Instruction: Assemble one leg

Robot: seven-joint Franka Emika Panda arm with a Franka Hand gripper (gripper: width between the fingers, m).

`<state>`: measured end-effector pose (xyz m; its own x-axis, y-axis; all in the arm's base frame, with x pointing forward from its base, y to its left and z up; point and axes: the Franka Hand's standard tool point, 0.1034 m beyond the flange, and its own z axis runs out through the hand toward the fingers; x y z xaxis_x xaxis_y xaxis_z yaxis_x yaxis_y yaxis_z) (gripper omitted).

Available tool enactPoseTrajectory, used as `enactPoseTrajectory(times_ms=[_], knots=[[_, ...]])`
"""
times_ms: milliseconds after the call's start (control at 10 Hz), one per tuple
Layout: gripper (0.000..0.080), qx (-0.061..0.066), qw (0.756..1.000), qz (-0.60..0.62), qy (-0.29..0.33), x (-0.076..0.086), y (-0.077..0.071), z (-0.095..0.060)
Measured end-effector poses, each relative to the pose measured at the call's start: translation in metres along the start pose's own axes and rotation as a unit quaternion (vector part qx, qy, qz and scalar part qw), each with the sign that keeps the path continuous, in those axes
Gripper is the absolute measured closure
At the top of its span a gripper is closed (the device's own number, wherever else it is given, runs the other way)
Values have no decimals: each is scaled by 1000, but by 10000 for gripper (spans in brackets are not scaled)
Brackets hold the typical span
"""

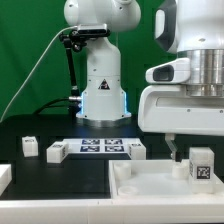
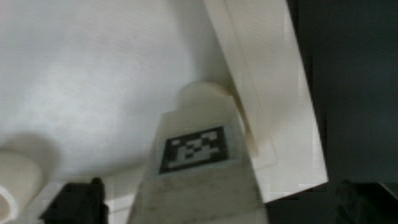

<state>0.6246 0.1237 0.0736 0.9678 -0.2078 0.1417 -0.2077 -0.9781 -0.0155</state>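
Loose white blocks lay on the black worktop (image 1: 40,172) toward the exterior view's left: one small block (image 1: 29,146) stood alone, another (image 1: 56,151) just beside the marker board (image 1: 100,147), and a third (image 1: 136,150) at the board's far end. They looked parked there as spare parts, well apart from the work going on further right.

The large flat white tray piece (image 1: 150,190) sat at the front, toward the exterior view's right. The arm's white head hung low over it, and the tool (image 1: 187,160) reached down at the tray's near right corner. The leg (image 1: 201,166) stood upright there, touching or nearly touching the tray; probably it was being set into a corner hole, though the hole itself was hidden.

In the wrist view the leg (image 2: 205,150) filled the middle, between the two dark finger tips (image 2: 75,200) at the edge. The tool was not clamped on it, merely open around it.

The leg was a white blocky post with squared faces, and it carried a black-and-white square tag on the side facing the camera.
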Motion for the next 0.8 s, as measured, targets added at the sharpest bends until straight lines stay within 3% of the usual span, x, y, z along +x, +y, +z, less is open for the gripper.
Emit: enactPoseTrajectory(times_ms=[400, 500, 600, 700, 800], knots=[[197, 0, 998, -66, 2, 3, 6, 0], [372, -1, 998, -66, 2, 3, 6, 0], [372, 0, 998, -59, 1, 3, 6, 0], [508, 0, 999, -48, 1, 3, 6, 0], [508, 0, 999, -48, 1, 3, 6, 0]])
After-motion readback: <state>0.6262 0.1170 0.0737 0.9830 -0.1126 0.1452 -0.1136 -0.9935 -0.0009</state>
